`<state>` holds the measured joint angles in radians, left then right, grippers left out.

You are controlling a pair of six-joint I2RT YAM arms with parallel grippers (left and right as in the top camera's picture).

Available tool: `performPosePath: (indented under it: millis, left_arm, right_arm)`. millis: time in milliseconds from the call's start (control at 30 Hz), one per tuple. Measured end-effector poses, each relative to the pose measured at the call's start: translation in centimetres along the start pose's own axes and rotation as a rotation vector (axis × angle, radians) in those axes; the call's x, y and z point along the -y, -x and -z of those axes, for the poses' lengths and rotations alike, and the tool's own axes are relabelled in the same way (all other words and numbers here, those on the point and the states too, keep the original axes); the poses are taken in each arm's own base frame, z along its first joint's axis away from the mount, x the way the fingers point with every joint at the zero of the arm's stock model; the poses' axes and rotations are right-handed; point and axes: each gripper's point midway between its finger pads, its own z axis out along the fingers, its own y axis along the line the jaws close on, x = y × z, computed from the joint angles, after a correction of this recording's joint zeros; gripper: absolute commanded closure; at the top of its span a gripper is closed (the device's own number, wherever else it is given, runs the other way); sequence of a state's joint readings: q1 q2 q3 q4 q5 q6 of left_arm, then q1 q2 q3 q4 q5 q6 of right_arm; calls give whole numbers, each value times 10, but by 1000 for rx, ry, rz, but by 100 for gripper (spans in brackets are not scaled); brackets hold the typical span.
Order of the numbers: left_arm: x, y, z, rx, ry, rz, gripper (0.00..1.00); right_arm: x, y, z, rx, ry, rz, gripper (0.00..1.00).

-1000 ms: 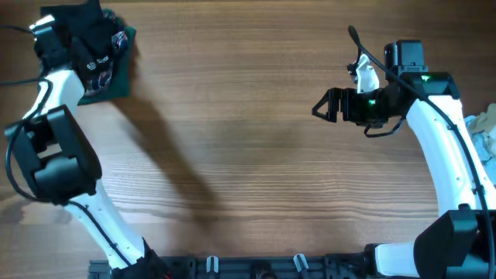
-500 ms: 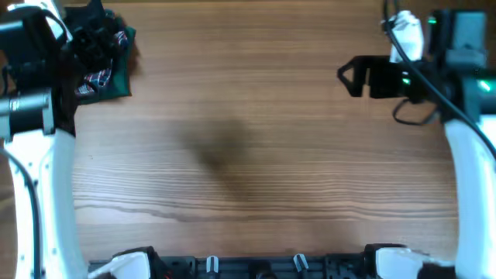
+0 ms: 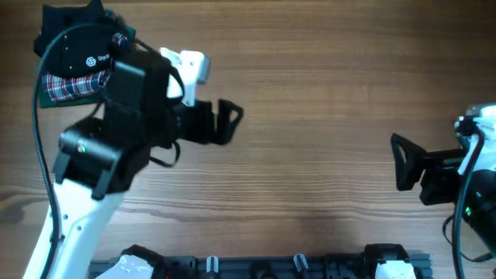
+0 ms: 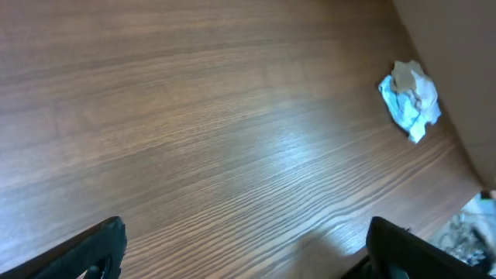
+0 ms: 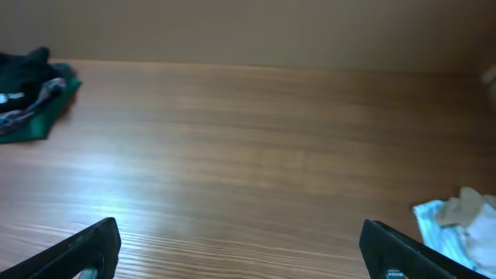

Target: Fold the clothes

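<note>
The clothes (image 3: 71,45), a black shirt with a small white logo, lie folded at the far left corner on top of a plaid garment (image 3: 66,85). In the right wrist view the clothes (image 5: 23,68) show as a dark heap at the far left. My left gripper (image 3: 232,122) hangs open to the right of that pile, well apart from it, pointing toward the table's middle. Its fingers (image 4: 93,246) have only bare wood between them. My right gripper (image 3: 399,163) is open at the right side, facing left, and holds nothing.
A small pale blue and white cloth (image 4: 409,99) lies crumpled near the right edge, also seen as the pale cloth (image 5: 459,218) in the right wrist view. A green cloth (image 5: 53,102) peeks out under the pile. A wall borders the table's far side.
My left gripper has opened and swung away from the pile at the far left toward the middle. My right arm has drawn back toward the front right, still open.
</note>
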<state>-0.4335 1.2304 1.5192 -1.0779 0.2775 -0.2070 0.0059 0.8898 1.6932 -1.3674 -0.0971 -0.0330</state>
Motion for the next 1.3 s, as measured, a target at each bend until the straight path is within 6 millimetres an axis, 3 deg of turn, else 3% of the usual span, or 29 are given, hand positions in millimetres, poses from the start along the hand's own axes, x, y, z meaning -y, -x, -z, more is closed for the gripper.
performPosePath:
  millis: [200,300,533,600,700,733,800,867,967,1133,1300]
  left_arm:
    - [15,-6,5,7,-4,-54,0]
    - [10,-19,5,-46,17,-41,0]
    - [9,-19,5,-45,22,-41,0]
    - [8,-2,4,35,23,-55,0]
    - [-8,60,18,381,12,-28,0]
    - [-17,71,28,492,12,-5,0]
    - [-32,73,46,638,11,18,0]
    - [-49,55,57,761,18,26,0]
    - [-72,15,57,824,45,44,0]
    - [-110,-46,36,906,101,59,0]
    - [-131,-78,29,981,141,60,0]
  right_arm:
    - [6,0,-8,-28,-31,5,0]
    - [8,-1,-15,-50,-33,3,0]
    - [8,-1,-19,-59,-34,3,0]
    - [8,0,-19,-59,-34,2,0]
    - [9,-1,-21,-67,-36,2,0]
    - [9,-1,-21,-69,-36,2,0]
    - [9,-2,-21,-72,-37,2,0]
    - [9,-1,-22,-71,-37,2,0]
    - [9,-1,-22,-71,-36,2,0]
    - [9,-2,-22,-74,-36,5,0]
    - [9,-2,-22,-74,-36,8,0]
